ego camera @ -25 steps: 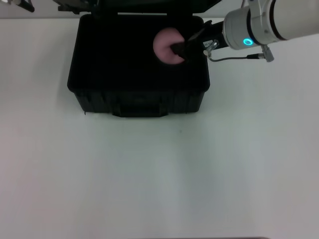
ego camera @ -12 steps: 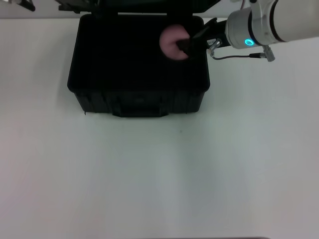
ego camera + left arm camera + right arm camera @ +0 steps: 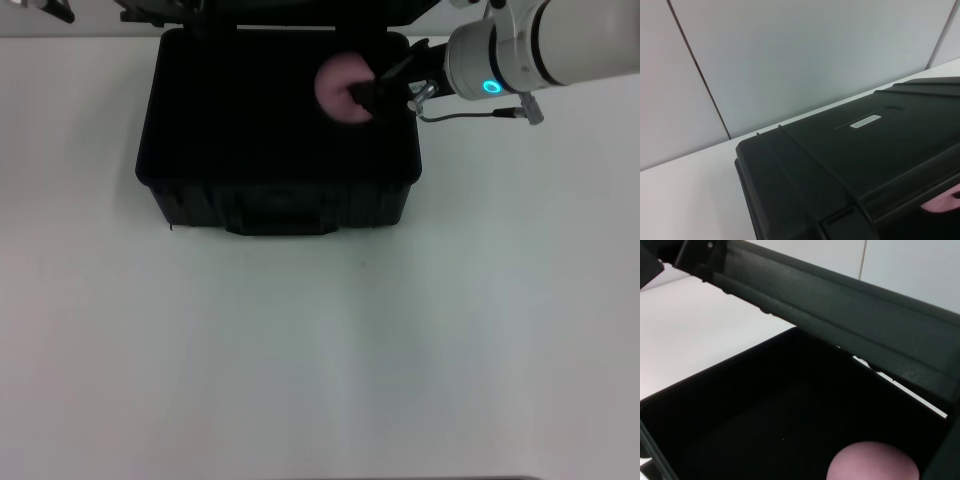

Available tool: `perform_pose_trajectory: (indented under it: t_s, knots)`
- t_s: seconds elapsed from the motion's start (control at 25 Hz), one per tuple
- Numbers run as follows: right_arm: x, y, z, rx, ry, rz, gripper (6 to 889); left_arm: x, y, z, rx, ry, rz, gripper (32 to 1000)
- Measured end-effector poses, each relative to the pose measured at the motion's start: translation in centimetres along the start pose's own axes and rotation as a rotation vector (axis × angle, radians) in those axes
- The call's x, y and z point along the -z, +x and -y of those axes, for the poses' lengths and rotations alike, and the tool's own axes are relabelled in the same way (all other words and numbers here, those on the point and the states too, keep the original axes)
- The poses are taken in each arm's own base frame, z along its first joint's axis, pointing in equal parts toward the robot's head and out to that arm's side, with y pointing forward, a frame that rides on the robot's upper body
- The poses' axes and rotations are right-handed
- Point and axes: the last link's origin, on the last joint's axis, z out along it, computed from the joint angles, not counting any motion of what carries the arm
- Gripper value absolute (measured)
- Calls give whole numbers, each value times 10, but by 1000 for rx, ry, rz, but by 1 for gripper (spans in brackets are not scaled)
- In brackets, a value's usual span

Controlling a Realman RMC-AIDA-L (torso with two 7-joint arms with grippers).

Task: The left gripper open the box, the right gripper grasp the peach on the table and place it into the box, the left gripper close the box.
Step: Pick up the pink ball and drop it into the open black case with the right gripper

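So the box (image 3: 280, 140) sits open on the table (image 3: 320, 350), lid up at the back. The right gripper (image 3: 362, 95) is clamped on the peach (image 3: 335, 85), holding it inside the box's far right corner. Can't really tell what the left gripper is doing, it's barely visible.

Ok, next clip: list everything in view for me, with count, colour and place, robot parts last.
box: one, black, lid open, at the far middle of the table.
peach: one, pink, over the box's open inside near its far right corner, in the right hand's fingers.
label: one, white, on the raised lid.
table: one, white, under everything.
wall panels: pale grey, behind the table.
right hand: one, black, on a white arm with a blue-green light, reaching in from the right, shut on the peach.
left hand: one, black, partly visible at the top left edge; its camera looks at the raised lid.
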Motion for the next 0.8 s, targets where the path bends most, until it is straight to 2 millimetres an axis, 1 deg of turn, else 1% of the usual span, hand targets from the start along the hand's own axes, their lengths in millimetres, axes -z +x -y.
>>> perform_pose_trajectory:
  t_s: [0.28, 0.68, 0.8]
  knots:
    - [0, -1, -1, 2, -8, -3, 43, 0, 0, 0, 1, 0, 1, 392]
    - [1, -3, -3, 8, -18, 0, 199, -1, -2, 2, 4, 1, 4, 391]
    - [2, -4, -4, 9, -24, 0, 314, -1, -2, 2, 5, 2, 4, 391]
